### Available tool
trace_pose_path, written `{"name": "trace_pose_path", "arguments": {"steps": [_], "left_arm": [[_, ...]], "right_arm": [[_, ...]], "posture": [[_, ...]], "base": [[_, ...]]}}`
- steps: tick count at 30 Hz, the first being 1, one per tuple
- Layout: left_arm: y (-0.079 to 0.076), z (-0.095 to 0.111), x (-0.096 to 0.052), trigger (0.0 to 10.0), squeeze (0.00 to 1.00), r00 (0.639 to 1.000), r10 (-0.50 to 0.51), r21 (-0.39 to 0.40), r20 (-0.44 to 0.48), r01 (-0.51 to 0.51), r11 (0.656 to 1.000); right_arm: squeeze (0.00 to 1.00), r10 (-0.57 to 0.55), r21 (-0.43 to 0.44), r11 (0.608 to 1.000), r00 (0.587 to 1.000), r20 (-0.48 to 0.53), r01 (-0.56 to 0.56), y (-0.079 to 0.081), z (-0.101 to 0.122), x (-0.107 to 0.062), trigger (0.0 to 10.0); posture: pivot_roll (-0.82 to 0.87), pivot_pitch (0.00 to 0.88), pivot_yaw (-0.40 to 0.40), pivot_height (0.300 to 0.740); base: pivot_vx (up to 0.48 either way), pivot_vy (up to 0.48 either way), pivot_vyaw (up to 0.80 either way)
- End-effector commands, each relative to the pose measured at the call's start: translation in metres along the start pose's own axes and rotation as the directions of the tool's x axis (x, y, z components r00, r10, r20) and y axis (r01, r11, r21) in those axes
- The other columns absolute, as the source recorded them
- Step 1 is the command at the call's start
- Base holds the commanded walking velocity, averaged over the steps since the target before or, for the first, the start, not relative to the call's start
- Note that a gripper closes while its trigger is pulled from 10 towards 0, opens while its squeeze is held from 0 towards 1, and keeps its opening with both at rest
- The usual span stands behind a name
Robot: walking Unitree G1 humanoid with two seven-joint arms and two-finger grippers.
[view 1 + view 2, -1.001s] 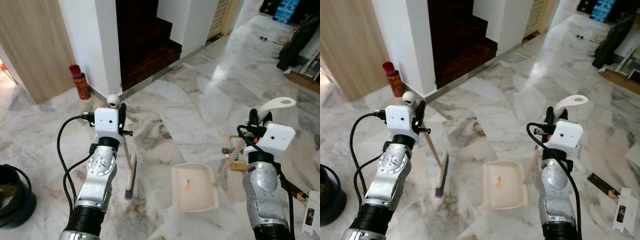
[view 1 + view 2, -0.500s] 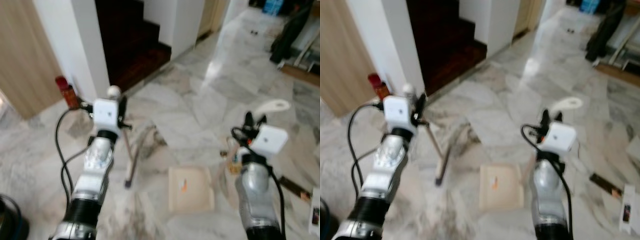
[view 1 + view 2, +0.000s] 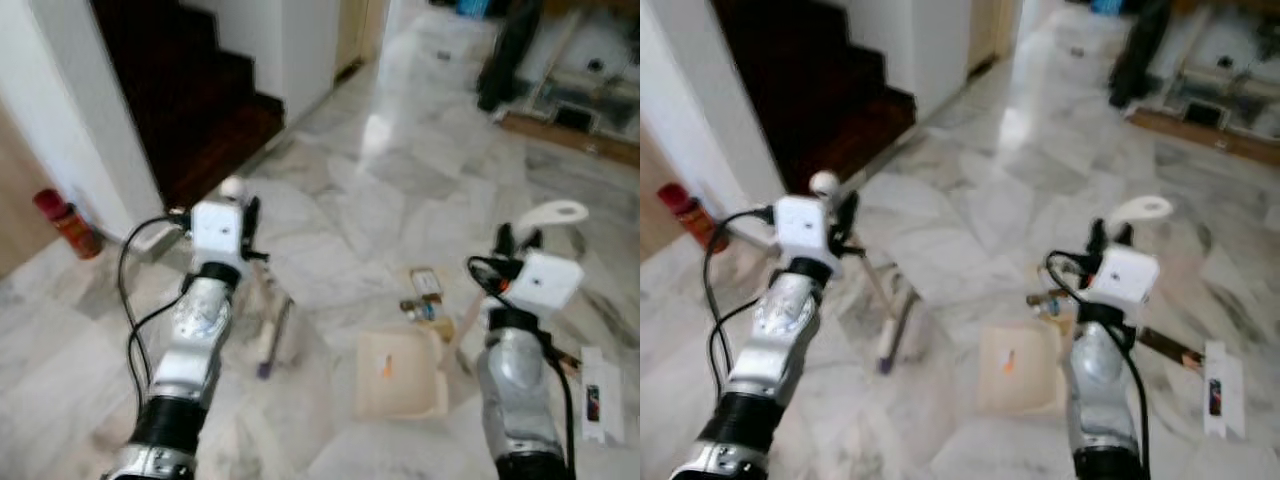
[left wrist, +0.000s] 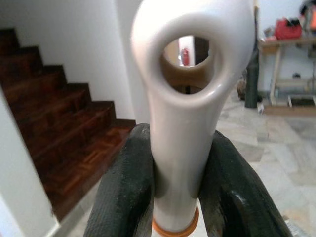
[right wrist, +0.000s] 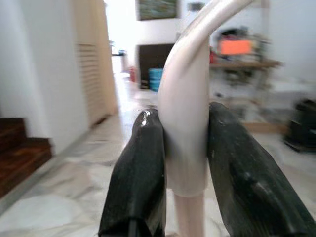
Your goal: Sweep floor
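Pinching broom (image 3: 268, 335) in left gripper (image 4: 180, 168), dustpan (image 3: 400, 375) in right gripper (image 5: 185, 148); litter (image 3: 422, 297) lying at twelve o'clock from pan.

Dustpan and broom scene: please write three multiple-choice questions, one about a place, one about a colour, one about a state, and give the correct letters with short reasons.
1. Where does the dustpan lie?
A. On the stairs
B. On the marble floor between the two arms
C. On a table

2. What colour is the can standing by the white wall?
A. Red
B. Blue
C. Green

3. What is the state of the left gripper?
A. Open and empty
B. Shut on a cloth
C. Shut on the broom handle

Answers: 1 B, the cream pan sits flat on the floor ahead of the robot, between the arms. 2 A, the can is plainly red. 3 C, the left wrist view shows both black fingers pressed against the white handle with the hanging hole.
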State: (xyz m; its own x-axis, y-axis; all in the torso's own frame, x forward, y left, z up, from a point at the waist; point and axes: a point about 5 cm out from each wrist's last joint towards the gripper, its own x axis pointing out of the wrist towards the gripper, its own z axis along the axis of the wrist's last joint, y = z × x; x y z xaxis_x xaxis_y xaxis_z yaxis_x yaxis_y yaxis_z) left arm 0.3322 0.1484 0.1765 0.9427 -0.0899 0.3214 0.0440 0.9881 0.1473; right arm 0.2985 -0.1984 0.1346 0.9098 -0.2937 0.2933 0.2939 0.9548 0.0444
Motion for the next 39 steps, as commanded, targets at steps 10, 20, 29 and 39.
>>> {"name": "trace_pose_path", "arguments": {"steps": [10,20,29,39], "left_arm": [[-0.01,0.0103,0.0017,10.0,0.0,0.999,-0.013,-0.019,0.048,0.014,1.0],[-0.0105,0.0098,0.0014,10.0,0.0,0.999,-0.008,-0.025,0.048,0.01,1.0],[-0.0103,0.0099,0.0008,10.0,0.0,0.999,-0.005,-0.026,0.048,0.006,1.0],[-0.0109,0.0089,0.0,10.0,0.0,0.999,-0.006,-0.029,0.047,0.007,1.0]], "right_arm": [[0.0,-0.012,0.013,1.0,0.999,0.047,0.011,-0.0052,0.0114,0.0048,10.0],[0.0,-0.009,0.011,1.0,0.999,0.047,0.008,-0.0057,0.0115,0.0059,10.0],[0.0,-0.009,0.011,1.0,0.999,0.045,0.008,-0.0063,0.0118,0.006,10.0],[0.0,-0.008,0.013,1.0,0.999,0.041,0.007,-0.006,0.0107,0.0054,10.0]], "posture": [[0.07,0.106,-0.026,0.74],[0.07,0.103,-0.031,0.74],[0.07,0.104,-0.034,0.74],[0.07,0.102,-0.036,0.74]], "base": [[0.299,0.0,-0.16],[0.289,0.0,0.0],[0.28,0.0,-0.27],[0.274,0.0,-0.64]]}}
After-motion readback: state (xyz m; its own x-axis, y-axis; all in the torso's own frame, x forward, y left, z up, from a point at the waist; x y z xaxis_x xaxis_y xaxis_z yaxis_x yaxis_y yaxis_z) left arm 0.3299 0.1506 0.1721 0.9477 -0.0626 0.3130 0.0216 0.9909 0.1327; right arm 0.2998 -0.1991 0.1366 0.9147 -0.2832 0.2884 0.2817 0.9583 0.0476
